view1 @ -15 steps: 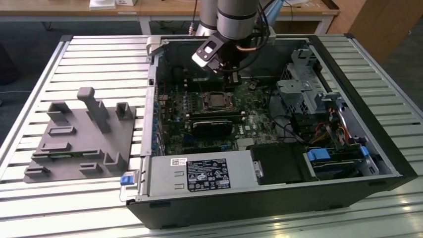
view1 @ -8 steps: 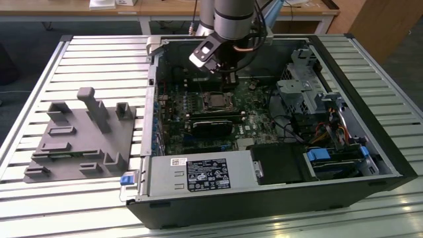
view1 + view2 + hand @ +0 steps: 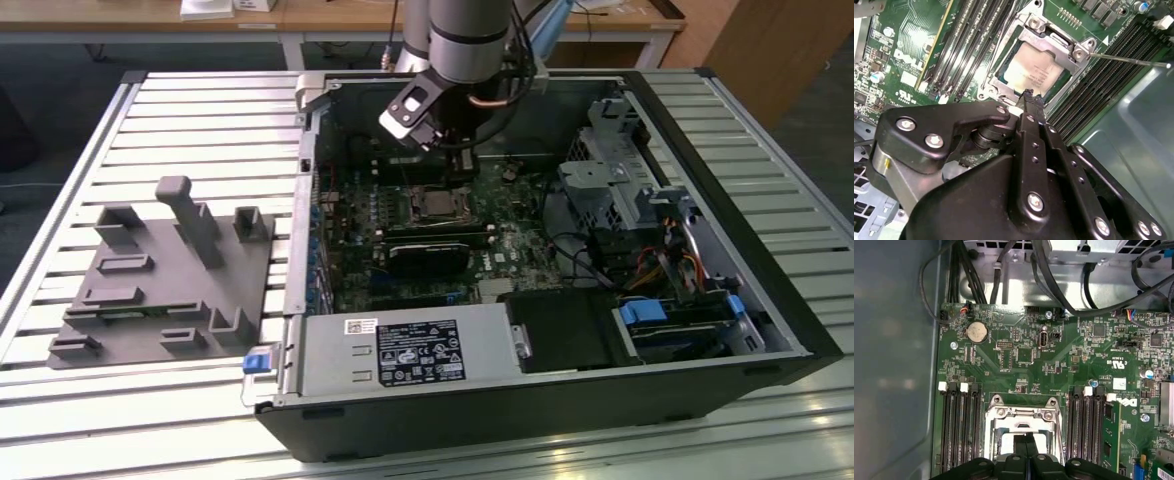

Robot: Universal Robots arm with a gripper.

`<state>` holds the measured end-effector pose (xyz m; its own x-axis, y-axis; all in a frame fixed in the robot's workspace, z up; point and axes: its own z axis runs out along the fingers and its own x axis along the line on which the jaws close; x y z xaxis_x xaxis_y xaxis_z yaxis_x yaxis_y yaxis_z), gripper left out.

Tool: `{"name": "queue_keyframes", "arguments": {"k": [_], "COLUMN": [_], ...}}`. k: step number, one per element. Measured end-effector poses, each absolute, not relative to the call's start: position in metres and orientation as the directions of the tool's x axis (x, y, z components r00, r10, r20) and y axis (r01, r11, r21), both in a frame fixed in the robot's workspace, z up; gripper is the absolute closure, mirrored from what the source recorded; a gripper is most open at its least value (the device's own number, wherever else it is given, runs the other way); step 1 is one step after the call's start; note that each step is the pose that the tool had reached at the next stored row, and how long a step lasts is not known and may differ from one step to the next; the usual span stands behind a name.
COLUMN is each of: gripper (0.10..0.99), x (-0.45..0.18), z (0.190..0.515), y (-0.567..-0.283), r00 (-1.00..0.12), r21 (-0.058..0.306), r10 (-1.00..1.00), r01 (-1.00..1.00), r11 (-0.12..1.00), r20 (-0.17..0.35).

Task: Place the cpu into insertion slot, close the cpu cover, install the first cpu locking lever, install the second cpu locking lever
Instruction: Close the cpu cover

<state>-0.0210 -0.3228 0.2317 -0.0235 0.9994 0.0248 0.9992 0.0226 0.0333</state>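
Jaws pressed together and empty hang directly above the cpu, which sits under the lowered cpu cover. A thin lever juts from the cover's corner.

claw: black, fingertips pressed together, tips just over the near edge of the cpu cover
cpu: pale silver face, lying flat inside the cover's window
cpu cover: silvery frame, down around the cpu
locking lever: thin metal rod reaching out over the memory slots
motherboard: green, carries it all
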Motion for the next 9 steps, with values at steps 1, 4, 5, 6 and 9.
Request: {"name": "queue_keyframes", "arguments": {"k": [1,4,5,6,9], "gripper": [0.980,0.980,0.980,0.980,0.980], "x": [-0.022,-0.028,-0.029,-0.031,-0.035], "z": [0.231,0.230,0.229,0.229,0.227], "y": [-0.323,-0.323,-0.323,-0.323,-0.323], "r00": [-0.023,-0.024,-0.023,-0.023,-0.024], "r21": [0.033,0.034,0.034,0.033,0.034], "r10": [0.999,0.999,0.999,0.999,0.999], "r01": [0.999,0.999,0.999,0.999,0.999], "r11": [0.023,0.023,0.023,0.023,0.023], "r20": [0.025,0.025,0.025,0.025,0.025]}}
